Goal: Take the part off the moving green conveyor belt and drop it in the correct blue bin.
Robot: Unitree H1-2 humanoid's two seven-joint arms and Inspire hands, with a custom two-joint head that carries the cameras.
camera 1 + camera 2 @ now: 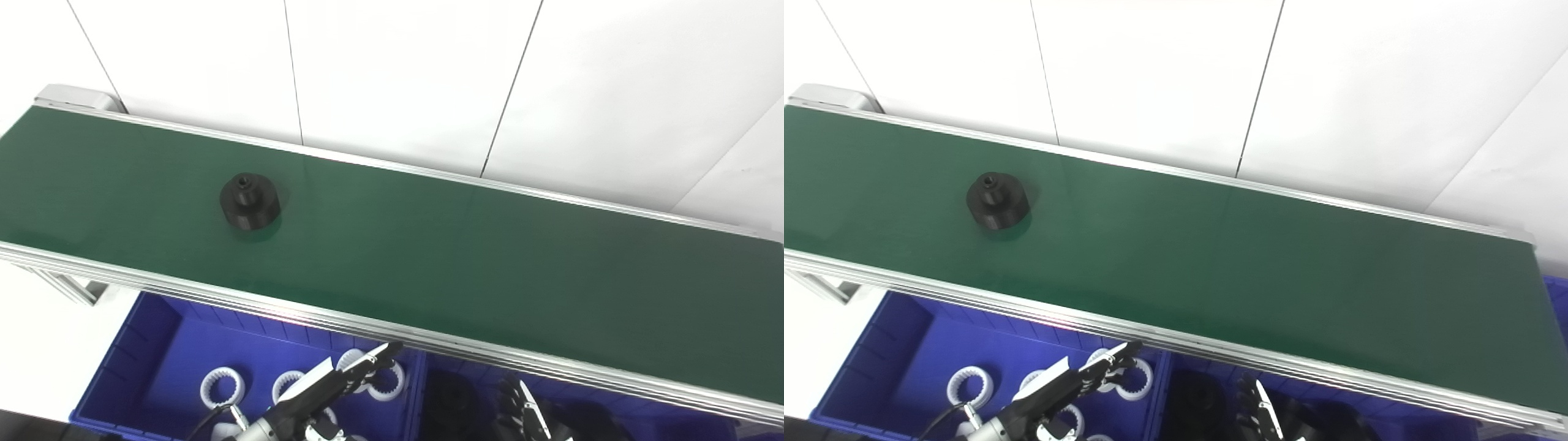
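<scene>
Nearest the camera, along the bottom edge, both hands are hanging low over the bins. On the left, the left hand (pixel 331 383) is reaching forward above the left blue bin (pixel 147 355), its fingers stretched out straight and spread, gripping nothing. Beneath and around it, white toothed rings (pixel 222 388) are lying on the floor of that bin; several are partly hidden by the hand and the forearm. Just to the right, past a blue dividing wall, the right blue bin (pixel 1559 300) is holding dark black parts (pixel 450 401) that are hard to make out against the shadow. Over them the right hand (pixel 520 407) is showing only in part, cut off by the picture's edge; its fingers are pointing up and apart, and nothing is sitting between them so far as can be seen.

Beyond the bins, the green conveyor belt (pixel 459 245) is running across the scene from far left to near right, edged by silver aluminium rails. On its left part, well apart from both hands, the black part (pixel 250 201) is standing upright: a round stepped piece with a narrower collar on top and a small hole in the middle. White wall panels are filling the far side. No writing or label is showing anywhere legibly.
</scene>
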